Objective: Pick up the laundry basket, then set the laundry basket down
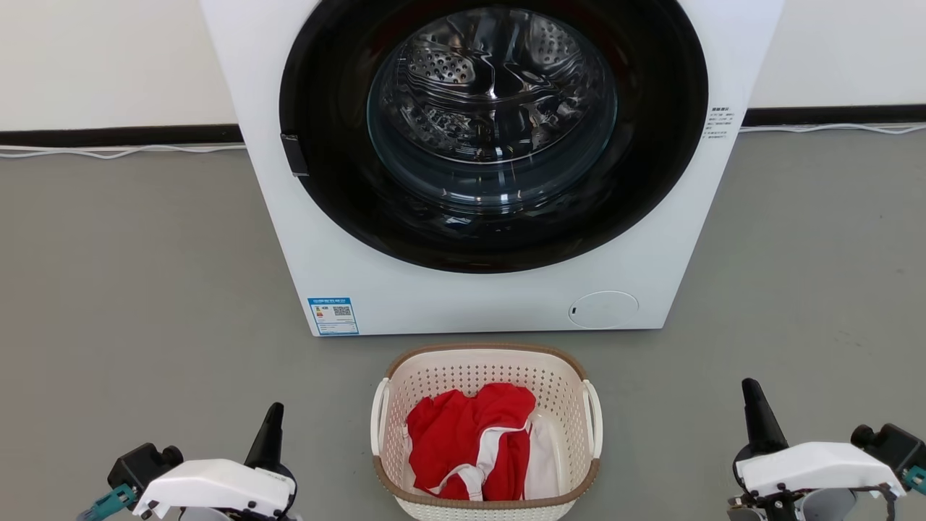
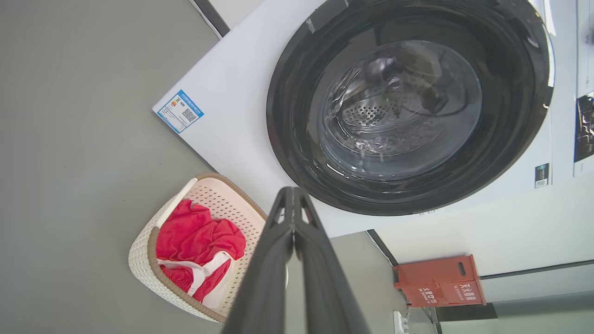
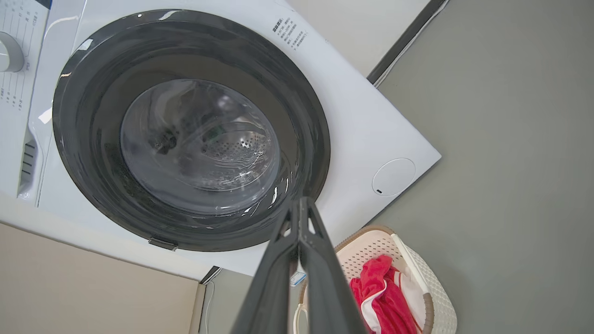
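On floor [image 1: 145,289], laundry basket [image 1: 463,376] lay midway between grippers — a handle [image 1: 377,418] toward each | left gripper [image 1: 271,427] pressed together | right gripper [image 1: 752,405] likewise.

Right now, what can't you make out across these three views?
- Head view: laundry basket, near outer wall cropped by the bottom edge; floor hidden under the red and white garment.
- Left wrist view: left gripper covers part of the basket's rim.
- Right wrist view: right gripper covers part of the basket; the bottom edge crops more.
- Head view: blue sticker on the washing machine, print too small to read.
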{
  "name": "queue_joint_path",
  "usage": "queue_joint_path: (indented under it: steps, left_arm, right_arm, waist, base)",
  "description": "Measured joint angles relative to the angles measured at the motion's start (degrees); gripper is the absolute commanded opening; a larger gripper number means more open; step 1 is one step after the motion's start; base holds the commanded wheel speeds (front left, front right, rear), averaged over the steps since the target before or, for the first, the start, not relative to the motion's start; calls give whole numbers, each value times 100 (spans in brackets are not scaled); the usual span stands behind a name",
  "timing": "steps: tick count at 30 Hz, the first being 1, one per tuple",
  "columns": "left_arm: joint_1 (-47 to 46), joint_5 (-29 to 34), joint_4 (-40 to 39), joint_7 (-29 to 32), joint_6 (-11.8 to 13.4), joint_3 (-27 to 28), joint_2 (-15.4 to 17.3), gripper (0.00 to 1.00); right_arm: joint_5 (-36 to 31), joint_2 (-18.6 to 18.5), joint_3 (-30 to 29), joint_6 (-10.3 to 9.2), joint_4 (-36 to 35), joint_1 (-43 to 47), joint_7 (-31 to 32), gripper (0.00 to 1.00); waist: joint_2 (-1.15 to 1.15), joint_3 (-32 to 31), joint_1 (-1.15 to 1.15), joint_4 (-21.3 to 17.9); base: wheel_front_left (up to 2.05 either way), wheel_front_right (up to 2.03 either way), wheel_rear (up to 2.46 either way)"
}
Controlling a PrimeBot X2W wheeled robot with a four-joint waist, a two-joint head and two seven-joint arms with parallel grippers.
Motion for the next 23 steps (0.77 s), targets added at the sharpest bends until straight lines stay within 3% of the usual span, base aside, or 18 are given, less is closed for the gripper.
queue_joint_path:
  steps: [23]
  left_arm:
    - [0, -1129, -269, 378, -252, 391, -129, 0]
  right_arm:
    - [1630, 0, -96, 0, -363, 7, 355, 0]
  waist:
    - [0, 60, 0, -24]
  base:
    - [0, 0, 0]
